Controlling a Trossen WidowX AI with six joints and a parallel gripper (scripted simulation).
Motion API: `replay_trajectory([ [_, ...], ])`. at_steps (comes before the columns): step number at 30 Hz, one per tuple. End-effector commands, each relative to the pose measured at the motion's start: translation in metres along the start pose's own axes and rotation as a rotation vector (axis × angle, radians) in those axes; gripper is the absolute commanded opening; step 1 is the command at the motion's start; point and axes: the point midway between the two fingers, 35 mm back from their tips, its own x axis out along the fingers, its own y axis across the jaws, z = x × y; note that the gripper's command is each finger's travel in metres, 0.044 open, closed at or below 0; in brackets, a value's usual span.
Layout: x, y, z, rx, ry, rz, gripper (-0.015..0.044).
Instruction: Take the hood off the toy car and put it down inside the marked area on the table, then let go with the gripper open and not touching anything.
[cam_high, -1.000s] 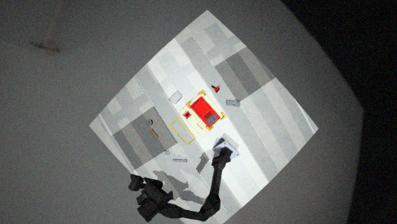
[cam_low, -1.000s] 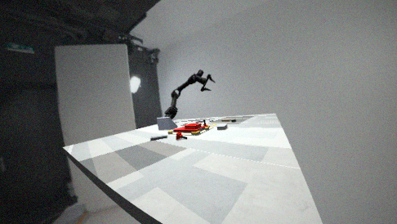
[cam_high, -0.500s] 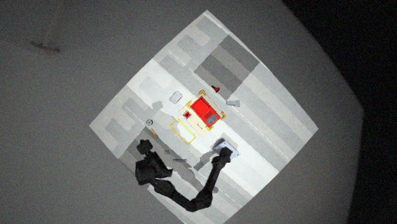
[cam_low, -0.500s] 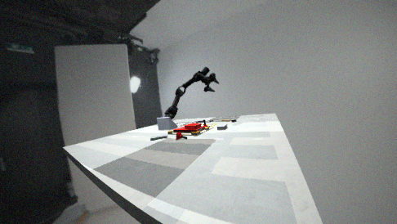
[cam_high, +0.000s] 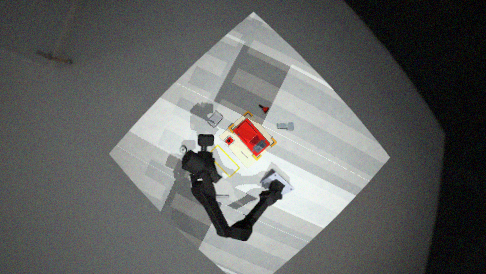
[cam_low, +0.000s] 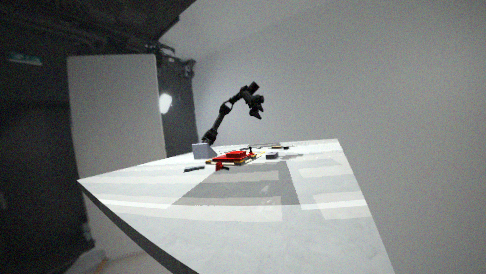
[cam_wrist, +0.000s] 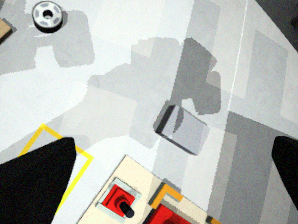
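Note:
The toy car (cam_high: 245, 130) (cam_low: 229, 158) (cam_wrist: 167, 217) is a red body with a raised red block and a dark grey square, between orange corner brackets on a cream board. Which part is the hood is too small to tell for certain. The wrist view shows only the car's near edge. The marked area (cam_high: 227, 156) (cam_wrist: 76, 183) is a yellow outline on the table beside the board, partly covered by a finger in the wrist view. My gripper (cam_high: 201, 161) (cam_low: 258, 111) (cam_wrist: 174, 146) is wide open and empty, high above the table, off to the side of the car.
A grey block (cam_high: 215, 118) (cam_low: 271, 155) (cam_wrist: 187, 131) lies near the board's corner. A red square (cam_high: 229, 140) (cam_wrist: 116, 196) with a black peg sits on the board. A wheel (cam_high: 183, 149) (cam_wrist: 47, 16), a small red piece (cam_high: 264, 108) (cam_low: 219, 166) and a grey piece (cam_high: 285, 126) (cam_low: 194, 169) lie around.

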Motion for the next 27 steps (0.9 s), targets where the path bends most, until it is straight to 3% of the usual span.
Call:
replay_trajectory([
  [1, 0.022, -0.022, -0.041, 0.148, 0.108, 0.031, 0.0440],
  [20, 0.077, -0.053, -0.223, 0.699, 0.529, 0.257, 0.0440],
  [27, 0.077, -0.053, -0.229, 0.717, 0.542, 0.267, 0.0440],
])
